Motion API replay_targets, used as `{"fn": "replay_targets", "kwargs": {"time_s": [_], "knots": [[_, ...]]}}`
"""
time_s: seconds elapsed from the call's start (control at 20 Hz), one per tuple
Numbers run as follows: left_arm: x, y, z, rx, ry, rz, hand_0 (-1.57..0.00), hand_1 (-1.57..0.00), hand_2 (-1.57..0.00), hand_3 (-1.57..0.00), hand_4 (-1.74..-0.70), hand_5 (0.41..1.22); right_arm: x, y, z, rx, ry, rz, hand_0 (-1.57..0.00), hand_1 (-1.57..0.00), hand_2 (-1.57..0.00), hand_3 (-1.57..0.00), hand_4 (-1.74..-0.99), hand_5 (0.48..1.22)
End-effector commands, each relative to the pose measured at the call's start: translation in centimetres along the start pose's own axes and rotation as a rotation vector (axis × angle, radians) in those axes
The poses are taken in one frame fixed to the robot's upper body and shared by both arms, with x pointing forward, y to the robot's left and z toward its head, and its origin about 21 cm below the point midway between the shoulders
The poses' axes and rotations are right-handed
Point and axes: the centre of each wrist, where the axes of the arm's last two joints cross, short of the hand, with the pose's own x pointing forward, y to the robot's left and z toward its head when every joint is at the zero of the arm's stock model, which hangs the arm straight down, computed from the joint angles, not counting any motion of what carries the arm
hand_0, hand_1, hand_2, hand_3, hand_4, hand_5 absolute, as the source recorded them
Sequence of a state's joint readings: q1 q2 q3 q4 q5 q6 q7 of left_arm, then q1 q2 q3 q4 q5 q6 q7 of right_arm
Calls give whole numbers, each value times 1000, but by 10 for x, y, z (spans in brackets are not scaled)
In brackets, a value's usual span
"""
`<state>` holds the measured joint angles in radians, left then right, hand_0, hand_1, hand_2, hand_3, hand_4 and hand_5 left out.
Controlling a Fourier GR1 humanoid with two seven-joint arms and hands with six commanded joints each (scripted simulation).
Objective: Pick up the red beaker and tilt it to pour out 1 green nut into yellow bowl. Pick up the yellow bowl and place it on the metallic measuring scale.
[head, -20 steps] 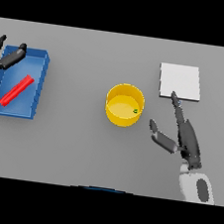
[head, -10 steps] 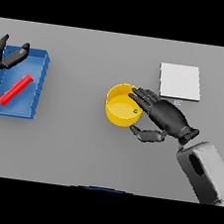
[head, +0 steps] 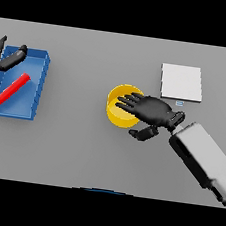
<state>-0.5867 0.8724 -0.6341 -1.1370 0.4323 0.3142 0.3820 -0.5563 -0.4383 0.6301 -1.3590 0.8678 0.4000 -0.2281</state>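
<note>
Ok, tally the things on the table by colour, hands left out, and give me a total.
Red: 1, the red beaker lying in the tray.
Blue: 1, the blue tray.
Yellow: 1, the yellow bowl.
White/metallic: 1, the measuring scale.
Total: 4.

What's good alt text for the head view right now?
The right robot hand reaches over the yellow bowl at the grey table's centre, fingers spread above its rim, thumb beside its wall. A metallic measuring scale lies behind to the right; far left, the left robot hand hovers at a blue tray holding the red beaker.
</note>
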Motion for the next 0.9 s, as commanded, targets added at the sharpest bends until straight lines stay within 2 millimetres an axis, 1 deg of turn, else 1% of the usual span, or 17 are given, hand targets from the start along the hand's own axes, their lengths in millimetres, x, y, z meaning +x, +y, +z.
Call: {"fn": "replay_targets", "kwargs": {"time_s": [0.0,0.05,0.1,0.15,0.2,0.3,0.35,0.4,0.45,0.5,0.55,0.6,0.65,0.7,0.75,0.8,0.85], "knots": [[1,0,1,0,-5,3,1,1,1,1,-722,687,0,-1,-4,21,-3,23,1,1,1,1,-1224,703],[2,0,1,1,-10,10,1,1,1,1,-724,686,-1,1,-11,38,9,42,1,1,1,1,-1226,702],[4,-1,0,1,-6,15,1,1,1,1,-724,688,-2,3,-14,65,8,49,1,1,1,1,-1231,703],[2,0,0,1,-5,21,1,1,1,1,-724,687,0,1,-21,70,18,58,1,1,1,1,-1239,705],[0,4,0,3,-3,21,1,1,1,1,-724,688,-3,-1,-22,97,14,66,1,1,1,1,-1250,708],[-2,1,2,2,1,18,1,1,1,1,-723,684,-4,0,-27,147,11,85,1,1,1,1,-1266,720],[-4,2,3,2,-9,19,1,1,1,1,-721,682,-2,-1,-32,156,18,94,1,1,1,1,-1270,727],[-2,3,3,6,-10,18,1,1,1,1,-717,684,1,-1,-33,171,10,94,1,1,1,1,-1275,735],[1,6,3,6,-12,16,1,1,1,1,-716,686,0,-1,-34,184,13,92,1,1,1,1,-1281,740],[-4,5,4,4,-13,16,1,1,1,1,-717,688,-2,-3,-35,191,25,91,1,1,1,1,-1290,746],[0,8,3,6,-15,23,1,1,1,1,-718,688,0,0,-37,194,21,79,1,1,1,1,-1297,753],[-6,7,4,2,-17,24,1,1,1,1,-719,686,-2,-1,-36,190,21,67,1,1,1,1,-1305,763],[-3,4,3,0,-14,23,1,1,1,1,-716,685,-2,-4,-38,189,43,56,1,1,-1,-18,-1319,787],[-4,7,3,4,-20,23,1,1,1,1,-713,686,-1,-1,-41,198,48,39,-3,-16,-19,-43,-1336,810],[-3,5,3,3,-25,24,1,1,1,1,-712,689,2,2,-43,209,57,38,-110,-97,-86,-96,-1360,842],[-6,5,5,9,-25,22,1,1,1,1,-714,691,0,3,-41,213,51,45,-287,-236,-176,-173,-1387,873],[-3,6,6,9,-24,26,1,1,1,1,-716,692,0,0,-43,213,46,60,-544,-473,-310,-262,-1420,943]]}}
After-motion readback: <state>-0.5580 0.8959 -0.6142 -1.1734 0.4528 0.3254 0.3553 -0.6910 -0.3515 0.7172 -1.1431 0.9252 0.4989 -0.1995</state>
